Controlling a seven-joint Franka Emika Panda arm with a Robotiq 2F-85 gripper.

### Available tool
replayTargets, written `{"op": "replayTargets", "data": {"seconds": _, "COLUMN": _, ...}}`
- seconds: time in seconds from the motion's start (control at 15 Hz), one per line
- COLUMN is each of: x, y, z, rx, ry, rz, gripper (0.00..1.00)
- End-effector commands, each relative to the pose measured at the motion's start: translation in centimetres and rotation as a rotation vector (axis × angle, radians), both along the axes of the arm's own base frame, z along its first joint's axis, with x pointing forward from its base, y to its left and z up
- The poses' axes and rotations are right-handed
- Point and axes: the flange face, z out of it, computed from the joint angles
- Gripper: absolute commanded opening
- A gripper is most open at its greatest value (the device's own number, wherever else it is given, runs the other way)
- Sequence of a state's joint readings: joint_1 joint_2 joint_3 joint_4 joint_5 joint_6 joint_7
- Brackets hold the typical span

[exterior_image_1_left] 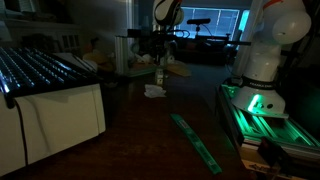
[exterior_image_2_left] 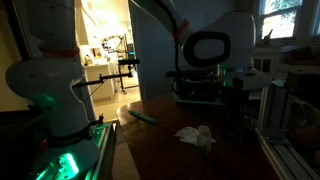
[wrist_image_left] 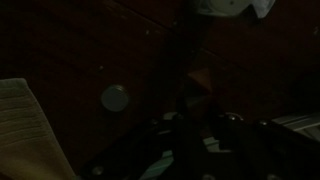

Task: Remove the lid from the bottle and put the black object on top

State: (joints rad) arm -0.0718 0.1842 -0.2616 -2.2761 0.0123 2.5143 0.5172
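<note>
Honestly too dark for me to tell what the gripper (exterior_image_1_left: 160,52) is pinched on. It hangs off to one side of the small slim pale greenish-yellow bottle (exterior_image_1_left: 159,75), upright on the dark table (exterior_image_1_left: 140,135). A crumpled white paper-like thing (exterior_image_1_left: 154,91) sits just beside the bottle, and a long green strip (exterior_image_1_left: 196,142) lies well apart.
</note>
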Motion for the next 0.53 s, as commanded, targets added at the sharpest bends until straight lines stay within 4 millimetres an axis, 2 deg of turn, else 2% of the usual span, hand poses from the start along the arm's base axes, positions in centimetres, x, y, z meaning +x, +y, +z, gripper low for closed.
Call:
{"op": "replayTargets", "data": {"seconds": 0.0, "x": -4.0, "y": 3.6, "z": 3.6, "rx": 0.009, "ry": -0.008, "rz": 0.129, "gripper": 0.06}}
{"op": "replayTargets", "data": {"seconds": 0.2, "x": -6.0, "y": 6.4, "z": 5.3, "rx": 0.028, "ry": -0.012, "rz": 0.238, "gripper": 0.06}}
{"op": "replayTargets", "data": {"seconds": 0.47, "x": -7.3, "y": 8.9, "z": 5.7, "rx": 0.042, "ry": -0.008, "rz": 0.329, "gripper": 0.06}}
